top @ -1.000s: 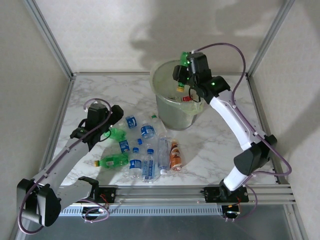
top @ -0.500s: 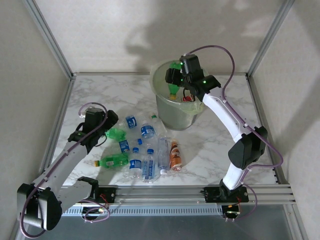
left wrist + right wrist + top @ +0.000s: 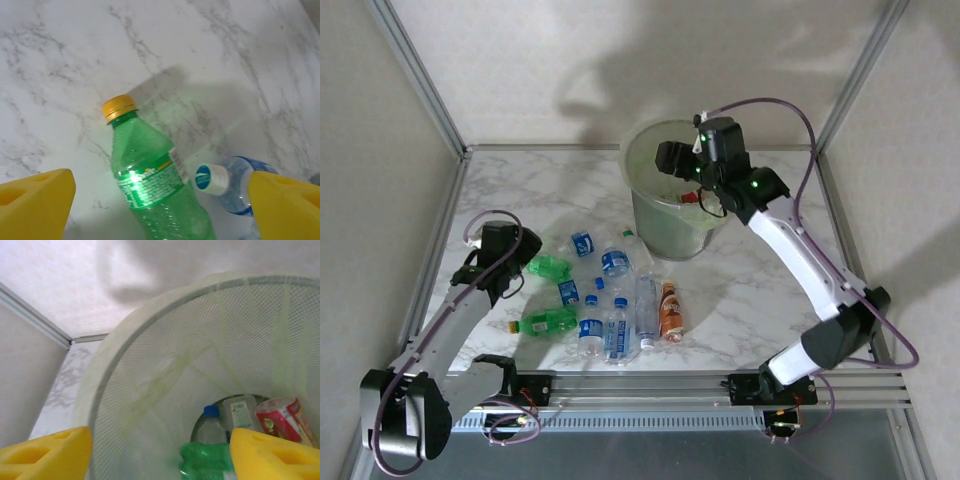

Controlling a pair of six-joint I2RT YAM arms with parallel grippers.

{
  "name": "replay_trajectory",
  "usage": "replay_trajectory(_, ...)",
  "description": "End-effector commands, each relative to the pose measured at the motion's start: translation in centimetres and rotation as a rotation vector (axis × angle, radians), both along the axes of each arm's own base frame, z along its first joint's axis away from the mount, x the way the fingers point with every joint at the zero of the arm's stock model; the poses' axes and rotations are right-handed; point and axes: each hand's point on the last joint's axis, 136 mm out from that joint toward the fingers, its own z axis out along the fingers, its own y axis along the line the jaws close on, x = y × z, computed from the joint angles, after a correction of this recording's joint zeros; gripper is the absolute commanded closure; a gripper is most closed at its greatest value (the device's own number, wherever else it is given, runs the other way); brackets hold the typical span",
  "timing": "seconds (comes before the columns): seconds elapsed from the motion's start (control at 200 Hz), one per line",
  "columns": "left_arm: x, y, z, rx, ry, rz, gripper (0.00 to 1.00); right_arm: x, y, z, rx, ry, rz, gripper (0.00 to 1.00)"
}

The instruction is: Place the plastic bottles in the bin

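Right gripper (image 3: 672, 158) no longer carries green bottle (image 3: 202, 461); bottle now down inside bin (image 3: 655, 225), jaws parted and empty over rim. Right arm (image 3: 800, 255) elbow swung out rightward and lower. Left gripper (image 3: 510, 268) drawn back leftward, away from plastic bottles (image 3: 605, 300) on table (image 3: 750, 290)

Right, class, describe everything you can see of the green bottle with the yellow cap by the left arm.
The green bottle is see-through green plastic with a yellow cap and a green-and-white label. It lies on its side on the marble table, between the open yellow fingers of the left end effector, untouched. A white-capped clear bottle lies close beside it.
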Motion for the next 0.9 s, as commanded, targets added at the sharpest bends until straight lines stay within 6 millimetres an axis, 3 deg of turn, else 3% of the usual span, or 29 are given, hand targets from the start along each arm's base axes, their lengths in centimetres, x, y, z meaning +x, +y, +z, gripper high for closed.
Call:
replay_trajectory(0.0,-0.5,0.6,-1.7,-0.019,0.038,0.044,0.12,-2.1,0.7,1.2,0.047,-0.035,0.045,0.26)
replay_trajectory(0.235,0.3,0.1,-3.5,-0.076,0.072,0.058,0.14,-4.5,0.7,0.5,0.043,-0.032,0.062,0.25)
replay_trajectory(0.481,1.0,-0.6,-5.0,-0.127,0.101,0.066,0.15,-5.1,0.5,-1.0,0.032,-0.005,0.053,0.25)
replay_trajectory(0.896,1.7,-1.8,-7.4,-0.126,0.173,0.050,0.18,-5.2,0.1,-1.5,0.029,0.004,0.037,0.25)
